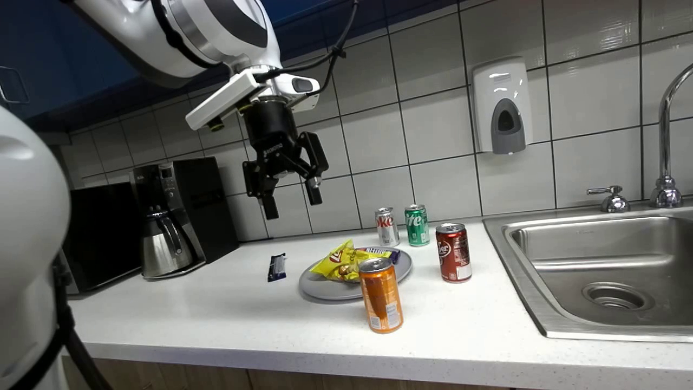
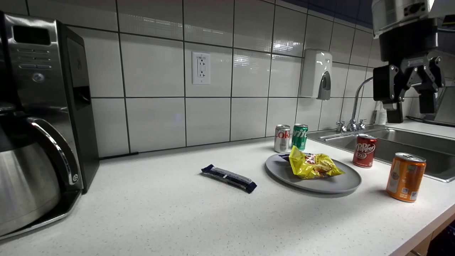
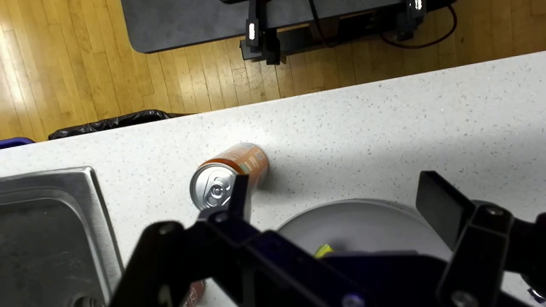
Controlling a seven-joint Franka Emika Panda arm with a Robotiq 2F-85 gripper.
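My gripper is open and empty, high above the counter; it also shows in an exterior view. In the wrist view its spread fingers frame part of a grey plate. The plate holds a yellow snack bag and a dark-wrapped bar. An orange can stands by the plate; one finger partly covers it in the wrist view. A dark blue wrapped bar lies on the counter. Red Dr Pepper, silver Coke and green Sprite cans stand around the plate.
A steel sink with a faucet adjoins the cans. A coffee maker with a steel carafe stands at the opposite end. A soap dispenser hangs on the tiled wall. The counter's front edge shows in the wrist view.
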